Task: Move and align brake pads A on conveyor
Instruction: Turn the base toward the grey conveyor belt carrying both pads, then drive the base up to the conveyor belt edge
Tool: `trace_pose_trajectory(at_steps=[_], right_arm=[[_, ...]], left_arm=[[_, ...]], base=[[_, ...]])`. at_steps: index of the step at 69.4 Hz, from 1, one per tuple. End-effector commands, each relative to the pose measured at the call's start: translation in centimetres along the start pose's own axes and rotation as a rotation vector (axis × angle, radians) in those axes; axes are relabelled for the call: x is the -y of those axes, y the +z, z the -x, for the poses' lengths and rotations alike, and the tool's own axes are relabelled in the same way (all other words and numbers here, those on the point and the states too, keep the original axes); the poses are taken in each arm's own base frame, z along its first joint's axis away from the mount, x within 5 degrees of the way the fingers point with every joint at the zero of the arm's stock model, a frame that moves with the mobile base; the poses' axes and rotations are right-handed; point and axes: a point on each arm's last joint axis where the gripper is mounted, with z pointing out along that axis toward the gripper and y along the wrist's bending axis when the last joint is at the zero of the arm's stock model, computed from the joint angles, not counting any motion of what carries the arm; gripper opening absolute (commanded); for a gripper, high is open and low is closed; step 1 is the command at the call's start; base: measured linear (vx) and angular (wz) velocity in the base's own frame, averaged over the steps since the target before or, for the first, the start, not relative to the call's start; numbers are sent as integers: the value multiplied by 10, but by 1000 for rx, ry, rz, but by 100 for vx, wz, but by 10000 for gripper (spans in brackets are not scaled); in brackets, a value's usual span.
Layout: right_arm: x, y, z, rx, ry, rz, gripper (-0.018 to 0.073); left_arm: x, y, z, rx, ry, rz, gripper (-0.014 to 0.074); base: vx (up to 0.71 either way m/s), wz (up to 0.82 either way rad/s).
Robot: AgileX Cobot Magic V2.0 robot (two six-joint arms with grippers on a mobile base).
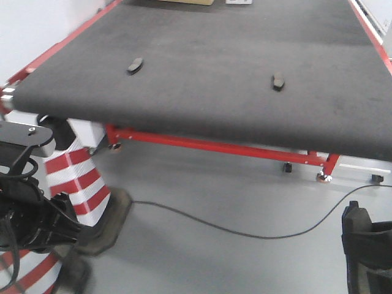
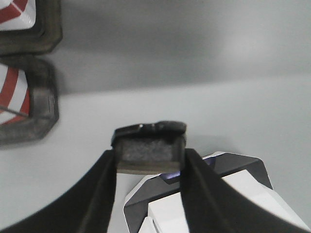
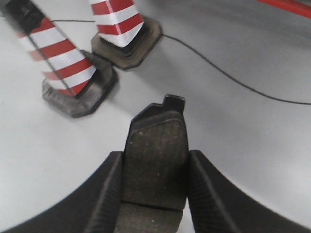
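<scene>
Two brake pads lie apart on the conveyor (image 1: 202, 92), one (image 1: 135, 65) at the left and one (image 1: 278, 81) to the right of the middle. My left gripper (image 2: 149, 162) is shut on a third brake pad (image 2: 149, 148), held crosswise over the grey floor. Between the fingers of my right gripper (image 3: 155, 167) sits another brake pad (image 3: 156, 145), gripped lengthwise, its groove showing low in the right wrist view. Both arms hang below the belt's near edge, the right one at the lower right corner (image 1: 367, 245) of the front view.
Red-and-white striped posts on black bases stand on the floor at the left (image 1: 79, 177) (image 3: 116, 19) (image 3: 65, 68). A black cable (image 1: 245, 231) runs across the floor. The conveyor's red frame (image 1: 214, 146) crosses under the belt. Part of the robot's white body (image 2: 233, 194) shows under the left gripper.
</scene>
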Motion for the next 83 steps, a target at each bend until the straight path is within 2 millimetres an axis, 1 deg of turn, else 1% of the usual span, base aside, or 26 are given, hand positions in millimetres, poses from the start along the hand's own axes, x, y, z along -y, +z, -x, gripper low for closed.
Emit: trace_pose_trajectory(at_steps=[1,45,83], right_arm=[[-3,-7,12,97,-4,19,-10],[-3,-7,11,90,-3,20,-10],[-3,-7,11,90,-3,20,-10]], left_arm=[[2,-12,8,88,2,-25,-6],[2,-12,8,88,2,-25,-6],[2,-12,8,88,2,-25,-6]], base=[[44,-20],[47,-10],[34,-16]])
